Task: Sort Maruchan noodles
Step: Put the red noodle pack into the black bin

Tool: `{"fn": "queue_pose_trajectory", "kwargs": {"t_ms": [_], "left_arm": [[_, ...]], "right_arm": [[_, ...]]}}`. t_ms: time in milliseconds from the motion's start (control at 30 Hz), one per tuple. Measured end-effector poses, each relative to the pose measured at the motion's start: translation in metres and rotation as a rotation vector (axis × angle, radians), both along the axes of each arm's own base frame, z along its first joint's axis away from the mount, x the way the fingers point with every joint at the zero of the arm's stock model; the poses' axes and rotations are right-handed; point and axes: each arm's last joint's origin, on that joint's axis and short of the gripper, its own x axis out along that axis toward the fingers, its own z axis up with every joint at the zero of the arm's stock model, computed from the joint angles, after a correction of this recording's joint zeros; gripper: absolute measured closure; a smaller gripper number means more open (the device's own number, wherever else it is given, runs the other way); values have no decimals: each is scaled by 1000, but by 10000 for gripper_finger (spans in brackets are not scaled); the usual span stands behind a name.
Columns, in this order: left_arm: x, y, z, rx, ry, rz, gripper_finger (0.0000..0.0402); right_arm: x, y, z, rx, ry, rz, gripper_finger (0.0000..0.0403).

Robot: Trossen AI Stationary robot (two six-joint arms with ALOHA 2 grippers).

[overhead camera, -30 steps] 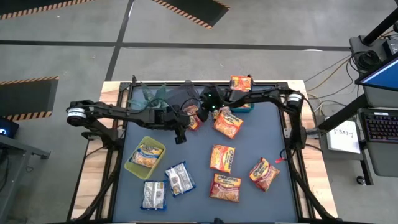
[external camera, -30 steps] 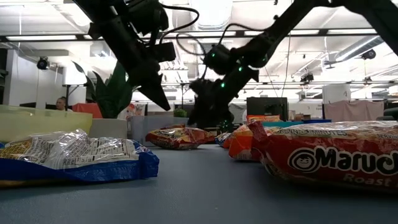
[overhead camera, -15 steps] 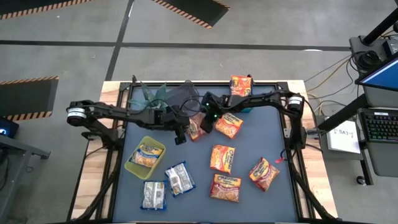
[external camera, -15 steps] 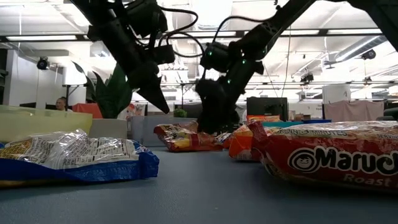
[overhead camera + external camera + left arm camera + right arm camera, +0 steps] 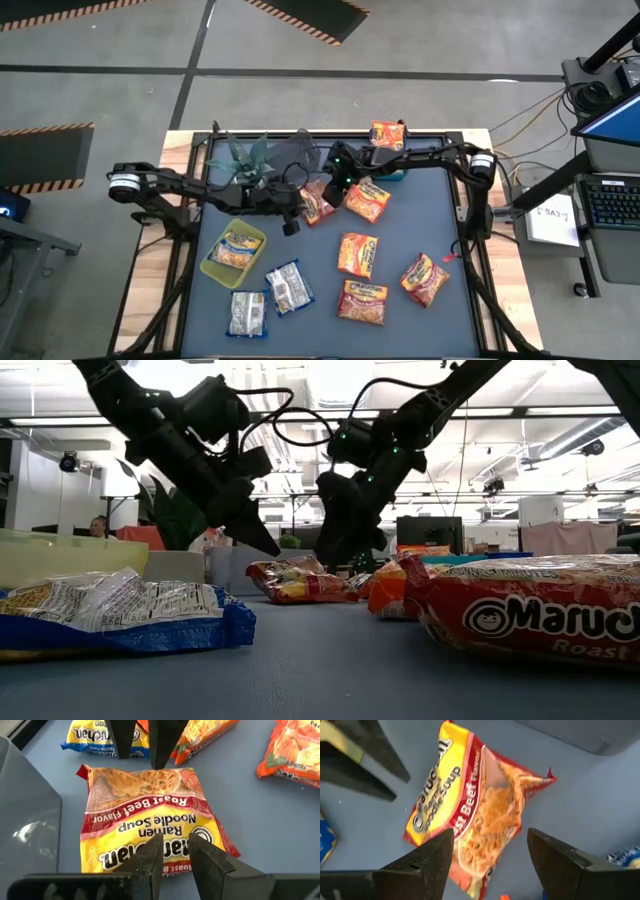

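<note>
A Roast Beef Maruchan packet (image 5: 316,207), red and yellow, lies flat on the blue table between both grippers. My right gripper (image 5: 492,855) is wide open just above its far end, one finger on each side of the packet (image 5: 480,820). My left gripper (image 5: 175,852) hangs a little above the table at the packet's near-left end (image 5: 150,850), its fingers a narrow gap apart. In the low view, the left gripper (image 5: 268,543) and right gripper (image 5: 335,560) slant down toward the packet (image 5: 295,580) from either side.
A yellow-green bin (image 5: 215,268) holds a yellow-and-blue packet. Two whitish packets (image 5: 288,287) lie near it. Several orange packets (image 5: 357,254) are spread over the right half. One more (image 5: 387,133) sits at the far edge. A plant (image 5: 245,152) and a grey bin (image 5: 25,810) stand far left.
My right gripper moved toward the near edge and down onto the Roast Beef packet, then rose slightly off it. The packet now lies more in the open, slightly nearer the table's near edge. My left gripper has come down toward the table beside the packet.
</note>
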Motion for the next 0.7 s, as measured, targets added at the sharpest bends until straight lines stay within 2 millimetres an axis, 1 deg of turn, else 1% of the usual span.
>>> {"fn": "queue_pose_trajectory", "kwargs": {"t_ms": [233, 400, 533, 700], "left_arm": [[-7, 0, -9, 11, -73, 5, 326], [-11, 0, -15, 10, -84, 29, 326], [-9, 1, -24, 18, -81, 59, 326], [1, 1, -40, 13, -35, 64, 326]], "right_arm": [[2, -4, -8, 5, 4, -13, 119], [4, -6, -7, -1, -24, -19, 101], [3, -8, -7, -1, -22, -23, 93], [3, -8, -7, 0, -20, -24, 92]]}}
